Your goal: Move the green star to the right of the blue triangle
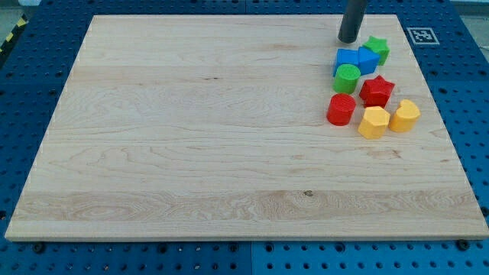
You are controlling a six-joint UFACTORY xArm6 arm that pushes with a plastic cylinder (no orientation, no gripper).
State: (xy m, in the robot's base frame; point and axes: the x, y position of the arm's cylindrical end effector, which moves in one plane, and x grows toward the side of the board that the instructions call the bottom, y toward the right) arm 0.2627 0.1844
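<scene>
The green star (377, 48) lies near the board's top right corner. It touches the right side of a blue block (367, 59) that looks like the blue triangle. A second blue block (348, 58) lies just left of that one. My tip (349, 39) stands just above the blue blocks and to the left of the green star, a small gap away from it.
A green round block (346, 78) sits below the blue blocks. A red star (377, 91), a red round block (341, 109) and two yellow blocks (374, 122) (404, 115) cluster below. The wooden board (191, 137) lies on a blue pegboard. A marker tag (422, 35) is at the top right.
</scene>
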